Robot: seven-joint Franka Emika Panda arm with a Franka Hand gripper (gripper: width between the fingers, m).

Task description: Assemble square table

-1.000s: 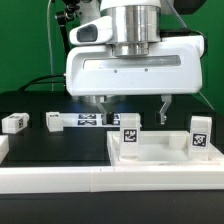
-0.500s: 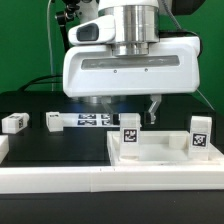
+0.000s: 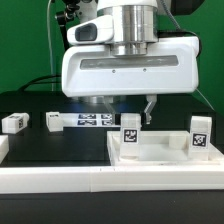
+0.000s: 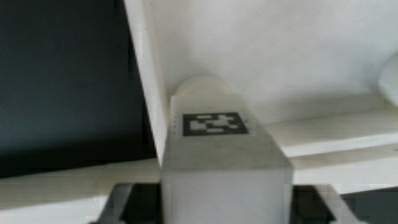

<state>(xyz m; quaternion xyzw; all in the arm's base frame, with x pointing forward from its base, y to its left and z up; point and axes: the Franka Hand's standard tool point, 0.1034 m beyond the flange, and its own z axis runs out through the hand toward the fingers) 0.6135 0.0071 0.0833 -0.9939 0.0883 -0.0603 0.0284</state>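
The gripper [image 3: 131, 108] pinches the leg [image 4: 222, 165] between its fingers. Expect light, rigid, smooth plastic; hold the flat sides.

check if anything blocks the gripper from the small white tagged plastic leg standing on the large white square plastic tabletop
Nothing visible does. In the wrist view the small white tagged plastic leg sits directly between the fingers of the gripper, with nothing else in the gap.
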